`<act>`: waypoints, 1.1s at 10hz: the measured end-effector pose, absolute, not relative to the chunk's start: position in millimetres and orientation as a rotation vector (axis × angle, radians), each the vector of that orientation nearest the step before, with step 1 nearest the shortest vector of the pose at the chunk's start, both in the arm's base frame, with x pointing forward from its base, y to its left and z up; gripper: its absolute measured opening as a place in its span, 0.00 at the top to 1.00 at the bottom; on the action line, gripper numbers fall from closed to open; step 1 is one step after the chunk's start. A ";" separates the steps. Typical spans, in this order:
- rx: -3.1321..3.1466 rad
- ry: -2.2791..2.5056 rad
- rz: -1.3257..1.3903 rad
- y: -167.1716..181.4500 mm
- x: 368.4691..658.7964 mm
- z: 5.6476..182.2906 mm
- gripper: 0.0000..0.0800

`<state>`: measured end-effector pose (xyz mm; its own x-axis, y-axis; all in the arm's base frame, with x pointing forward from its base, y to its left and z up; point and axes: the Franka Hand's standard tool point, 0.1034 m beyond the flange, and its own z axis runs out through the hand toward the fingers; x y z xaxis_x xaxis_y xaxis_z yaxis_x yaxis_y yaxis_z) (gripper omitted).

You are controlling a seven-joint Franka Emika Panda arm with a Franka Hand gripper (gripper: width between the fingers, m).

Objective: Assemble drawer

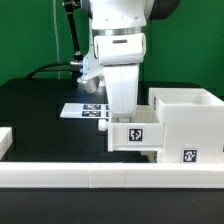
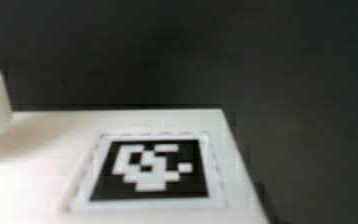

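Observation:
A small white open-top tray (image 1: pixel 134 135) with a black-and-white tag on its near face sits directly under my gripper (image 1: pixel 122 122), against the left side of the large white boxy housing (image 1: pixel 187 118). The white hand comes straight down onto the tray's top edge. Its fingers seem closed on the tray's wall, and the tray's underside looks slightly higher than the housing's base. The wrist view shows the tray's tagged white face (image 2: pixel 149 165) very close and blurred. A white finger shows at the left edge there. The second tray is out of view.
A long low white rail (image 1: pixel 100 178) runs across the front. The marker board (image 1: pixel 84 110) lies on the black table behind the gripper. A white piece (image 1: pixel 5 140) shows at the exterior view's left edge. Cables hang behind the arm.

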<state>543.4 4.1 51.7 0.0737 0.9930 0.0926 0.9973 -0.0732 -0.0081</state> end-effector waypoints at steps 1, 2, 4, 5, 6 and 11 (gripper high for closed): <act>-2.250 -2.090 -0.096 4.0 543.4 51.6 0.95; -2.250 -2.090 -0.096 4.0 543.4 51.6 0.95; -2.248 -2.092 -0.096 3.9 543.4 51.6 0.95; -2.216 -2.138 -0.112 2.5 544.6 51.0 0.95; -2.202 -2.156 -0.114 0.5 545.7 50.6 0.95; -2.205 -2.167 -0.109 -1.8 549.6 51.4 0.95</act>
<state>549.6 -1.8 51.4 0.0164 0.9964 0.0837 0.9997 -0.0177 0.0149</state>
